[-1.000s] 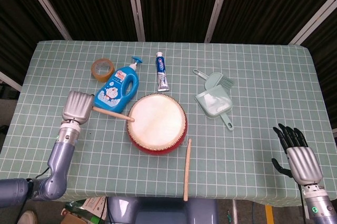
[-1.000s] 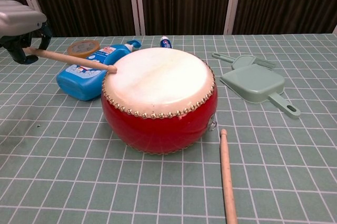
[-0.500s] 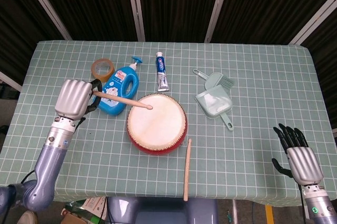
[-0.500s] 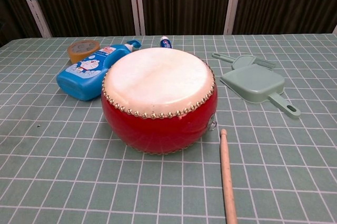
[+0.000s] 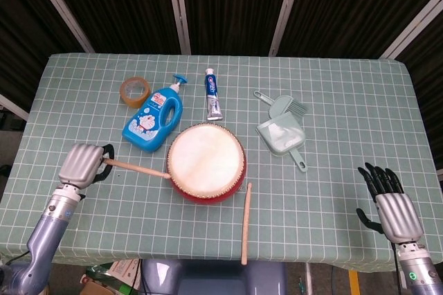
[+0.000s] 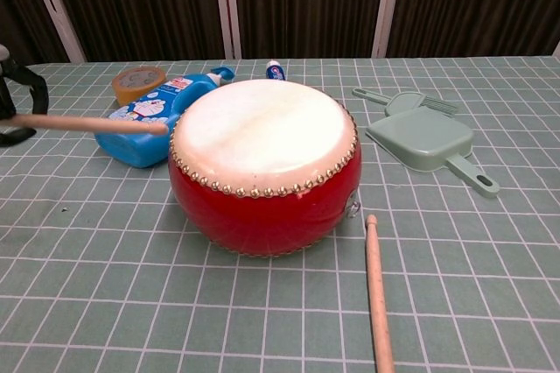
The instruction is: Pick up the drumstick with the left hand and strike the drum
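My left hand (image 5: 82,165) grips a wooden drumstick (image 5: 137,168) at the table's left side; in the chest view only the hand's edge (image 6: 10,103) shows. The drumstick (image 6: 87,123) points right, and its tip sits just left of the drum's rim, apart from the skin. The red drum (image 5: 206,163) with a pale skin stands in the middle of the table (image 6: 262,158). A second drumstick (image 5: 246,222) lies on the cloth right of the drum (image 6: 378,290). My right hand (image 5: 392,206) hovers at the front right with fingers spread and nothing in it.
A blue detergent bottle (image 5: 154,116), a tape roll (image 5: 135,91) and a toothpaste tube (image 5: 212,94) lie behind the drum. A green dustpan with brush (image 5: 282,131) sits to the right. The green checked cloth (image 5: 346,101) covers the table.
My left hand swung up with the drumstick over the drum, then came down and back left. The stick's tip now sits lower, beside the drum's left rim. The right hand stayed still.
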{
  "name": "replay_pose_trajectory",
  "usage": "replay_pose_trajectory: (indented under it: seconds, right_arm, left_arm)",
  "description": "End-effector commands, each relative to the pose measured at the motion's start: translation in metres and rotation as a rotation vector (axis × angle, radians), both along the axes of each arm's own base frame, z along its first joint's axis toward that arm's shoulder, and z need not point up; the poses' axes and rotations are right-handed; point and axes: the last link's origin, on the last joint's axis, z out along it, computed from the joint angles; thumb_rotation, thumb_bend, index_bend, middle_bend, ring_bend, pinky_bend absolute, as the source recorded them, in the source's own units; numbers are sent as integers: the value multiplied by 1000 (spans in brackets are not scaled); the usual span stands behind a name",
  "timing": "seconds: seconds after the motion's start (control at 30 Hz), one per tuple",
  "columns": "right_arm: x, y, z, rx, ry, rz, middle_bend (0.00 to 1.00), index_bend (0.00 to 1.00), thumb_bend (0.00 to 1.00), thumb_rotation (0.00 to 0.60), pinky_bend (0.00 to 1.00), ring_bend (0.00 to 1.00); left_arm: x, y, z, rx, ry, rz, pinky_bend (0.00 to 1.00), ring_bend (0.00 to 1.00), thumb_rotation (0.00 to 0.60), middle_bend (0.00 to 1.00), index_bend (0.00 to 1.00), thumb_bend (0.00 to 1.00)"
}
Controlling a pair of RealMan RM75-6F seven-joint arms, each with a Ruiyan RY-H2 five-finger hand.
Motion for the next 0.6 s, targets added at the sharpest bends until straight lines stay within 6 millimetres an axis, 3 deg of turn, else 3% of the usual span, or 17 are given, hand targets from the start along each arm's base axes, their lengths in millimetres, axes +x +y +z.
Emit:
replay_pose_trajectory:
  seconds: [0.03,0.27,0.6]
  right_arm:
    - [0,0,0,0,0,0,0,0,353,600,0,0]
    - [-1,0,1,-2,-2,-2,0,0,354,600,0,0]
    - [-1,0,2,-4,-3,-1,0,0,354,600,0,0]
  left_arm:
    - [-8,-6,-20,-48,6,17,991,991,600,974,738,619]
    - [-10,-9,-53,-100,58,14,977,973,600,954,719,581]
    - [-19,-18,-61,-131,172,27,884,849,600,806,642,421]
